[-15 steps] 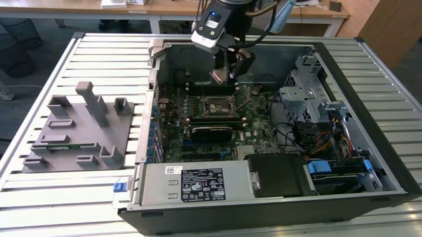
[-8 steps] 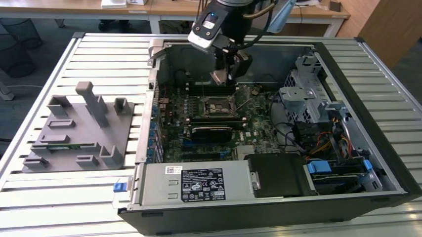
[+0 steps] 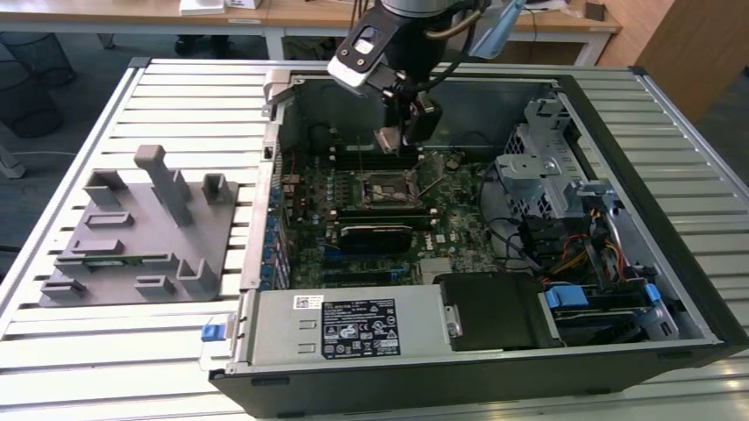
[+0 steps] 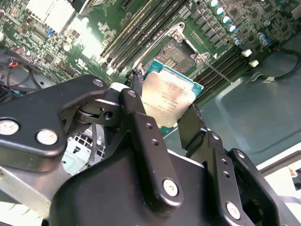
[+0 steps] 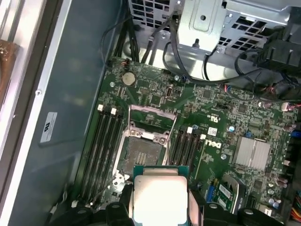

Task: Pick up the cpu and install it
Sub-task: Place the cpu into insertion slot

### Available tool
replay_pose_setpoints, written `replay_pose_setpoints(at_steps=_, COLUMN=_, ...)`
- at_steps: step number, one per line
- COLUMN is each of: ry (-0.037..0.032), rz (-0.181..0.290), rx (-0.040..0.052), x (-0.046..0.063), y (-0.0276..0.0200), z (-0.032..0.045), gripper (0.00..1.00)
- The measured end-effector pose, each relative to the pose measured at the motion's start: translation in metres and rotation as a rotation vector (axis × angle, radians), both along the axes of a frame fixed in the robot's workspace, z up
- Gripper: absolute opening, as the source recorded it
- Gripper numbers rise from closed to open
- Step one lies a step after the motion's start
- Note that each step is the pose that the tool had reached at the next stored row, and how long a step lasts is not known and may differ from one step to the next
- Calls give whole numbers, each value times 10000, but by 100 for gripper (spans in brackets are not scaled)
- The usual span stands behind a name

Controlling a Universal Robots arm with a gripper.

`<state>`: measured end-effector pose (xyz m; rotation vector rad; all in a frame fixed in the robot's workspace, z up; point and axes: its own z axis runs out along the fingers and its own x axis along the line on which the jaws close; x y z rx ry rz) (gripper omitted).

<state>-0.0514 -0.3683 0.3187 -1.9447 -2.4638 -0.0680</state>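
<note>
Gripping the cpu [image 5: 159, 195] between its fingers, tool [image 5: 160, 209] above the open socket [image 5: 143, 153].

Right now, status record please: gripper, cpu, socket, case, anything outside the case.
gripper: shut on the cpu, over the motherboard
cpu: clamped by its edges, metal top showing, not seated
socket: empty, retention frame open
computer case: lying on its side, side panel off, on the slatted table
outside the case: grey fixture on the exterior view's left, green memory stick in it
</note>
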Motion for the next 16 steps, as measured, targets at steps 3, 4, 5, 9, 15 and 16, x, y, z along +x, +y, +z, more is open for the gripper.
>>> replay_pose_setpoints(at_steps=3, ry=1, rz=-246, rx=-1, x=2, y=3, z=-35, gripper=54)
replay_pose_setpoints(at_steps=4, ry=1, rz=-375, rx=-2, x=2, y=3, z=-49, gripper=54)
replay_pose_setpoints(at_steps=5, ry=1, rz=-538, rx=-2, x=2, y=3, z=-63, gripper=54)
replay_pose_setpoints(at_steps=9, ry=0, rz=-1111, rx=0, x=4, y=3, z=-118, gripper=54)
replay_pose_setpoints(at_steps=15, ry=1, rz=-1821, rx=-1, x=4, y=7, z=-184, gripper=54)
replay_pose_setpoints(at_steps=16, ry=2, rz=-1849, rx=-4, x=4, y=18, z=-196, gripper=54)
